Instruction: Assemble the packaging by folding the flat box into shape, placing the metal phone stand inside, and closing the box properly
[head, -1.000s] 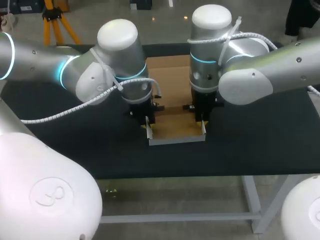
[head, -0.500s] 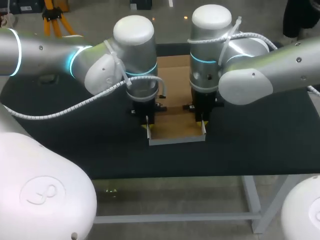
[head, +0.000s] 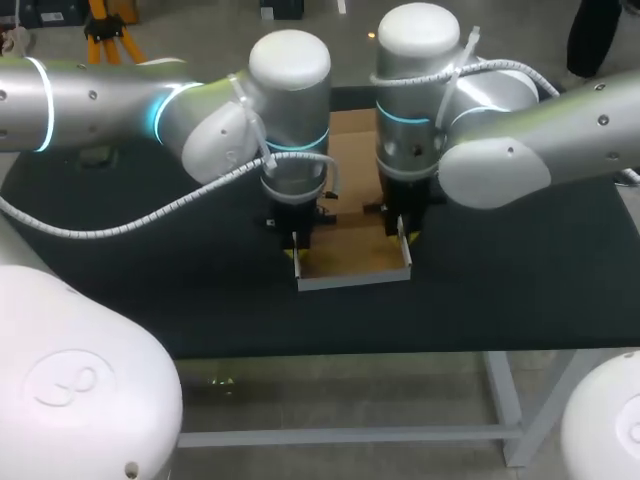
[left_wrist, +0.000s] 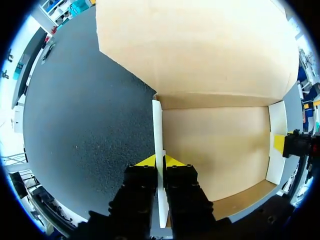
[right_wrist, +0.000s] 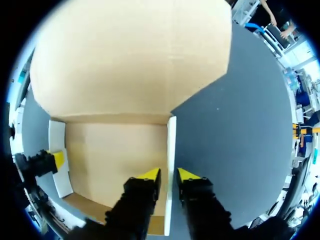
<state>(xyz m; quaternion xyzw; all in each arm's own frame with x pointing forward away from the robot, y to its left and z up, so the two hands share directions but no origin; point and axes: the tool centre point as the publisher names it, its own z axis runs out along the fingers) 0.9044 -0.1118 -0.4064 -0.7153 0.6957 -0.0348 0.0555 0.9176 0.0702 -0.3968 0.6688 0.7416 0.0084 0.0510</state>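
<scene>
both arms were bent in from their sides, wrists vertical, hands pointing straight down at the box (head: 350, 258). box sat open-topped on the dark tabletop (head: 520, 290), near its front edge, w/ the big flap (head: 352, 140) raised behind. left hand (left_wrist: 159, 161) was clenched on the box's white left wall (left_wrist: 158, 125), a yellow tip pressed on each side. right hand (right_wrist: 168, 174) straddled the right wall (right_wrist: 171, 145); couldn't tell if it gripped or was released.

bare box floor (head: 350, 255) free, 2 upright side walls (left_wrist: 158, 130) flanking
</scene>
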